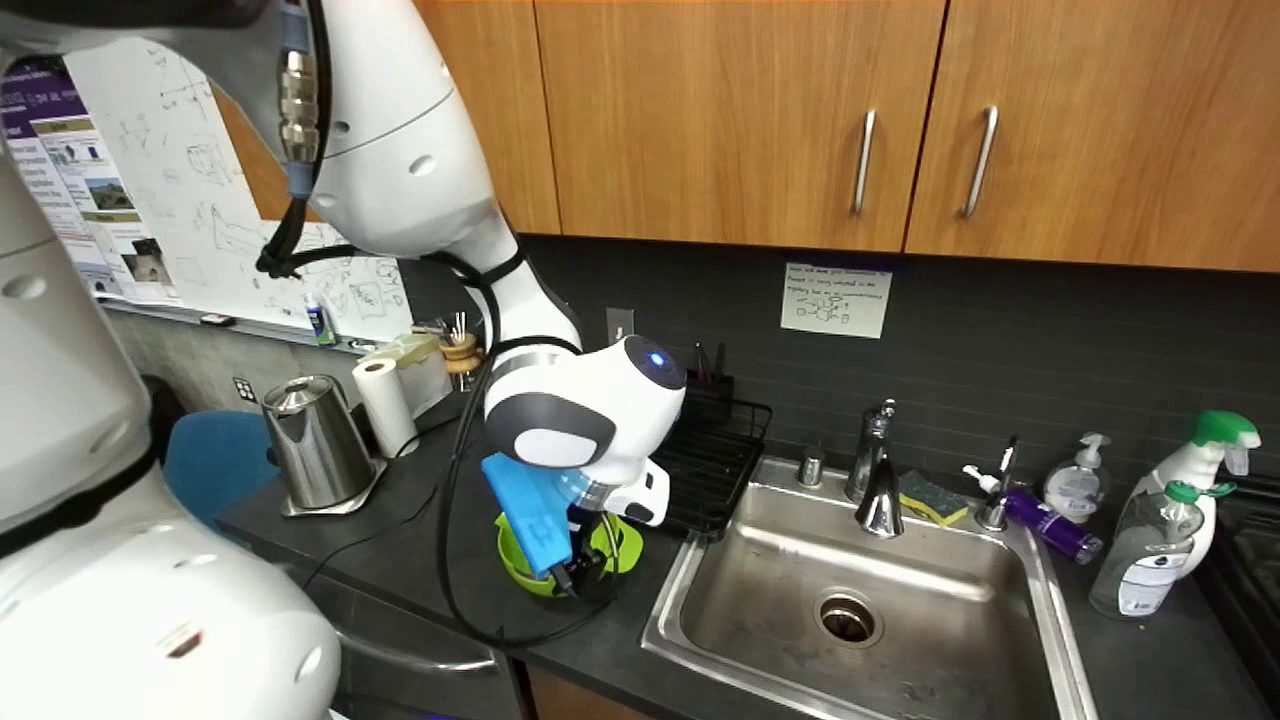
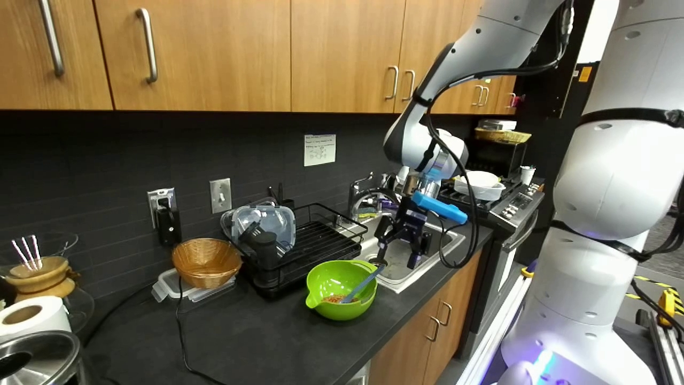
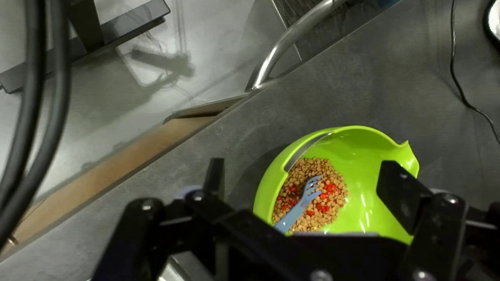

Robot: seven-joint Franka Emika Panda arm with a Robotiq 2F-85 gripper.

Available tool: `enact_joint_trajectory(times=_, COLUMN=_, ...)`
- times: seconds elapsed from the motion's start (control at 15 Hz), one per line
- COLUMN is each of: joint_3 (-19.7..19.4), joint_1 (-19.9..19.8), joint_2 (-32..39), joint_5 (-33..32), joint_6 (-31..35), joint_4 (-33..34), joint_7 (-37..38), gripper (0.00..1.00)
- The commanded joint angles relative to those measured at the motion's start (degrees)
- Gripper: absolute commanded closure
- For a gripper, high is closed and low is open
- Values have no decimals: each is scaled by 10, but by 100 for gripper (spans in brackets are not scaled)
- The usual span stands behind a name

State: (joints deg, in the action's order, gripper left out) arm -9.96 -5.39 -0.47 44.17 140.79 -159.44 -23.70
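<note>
One fork [image 3: 295, 212] lay ungrasped in a bowl [image 3: 365, 171] near the front edge of the surface [image 2: 256, 337], empty gripper [image 2: 397, 260] spread wide.

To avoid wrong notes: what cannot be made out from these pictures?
Fork, handle end: wrist view, behind the gripper.
Wall note, wording: too small in both exterior views.
Bowl, middle: in an exterior view, behind the gripper and blue part.
Kettle, base: in an exterior view, cut by the bottom edge.

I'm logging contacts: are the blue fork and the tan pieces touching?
Touching: the wrist view shows the blue fork with its tines resting among the tan pieces in the green bowl.
</note>
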Motion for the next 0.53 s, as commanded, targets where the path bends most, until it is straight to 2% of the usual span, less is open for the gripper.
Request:
enact_joint_trajectory(times=0.0, joint_3=29, joint_1=10, joint_2=4, joint_5=55, joint_6=17, joint_4=3, joint_7=-18, gripper=0)
enact_joint_trajectory(times=0.27, joint_3=65, joint_1=32, joint_2=19, joint_5=118, joint_6=32, joint_4=30, joint_7=-33, gripper=0)
enact_joint_trajectory(times=0.47, joint_3=77, joint_1=37, joint_2=38, joint_5=185, joint_6=31, joint_4=46, joint_7=-75, gripper=0)
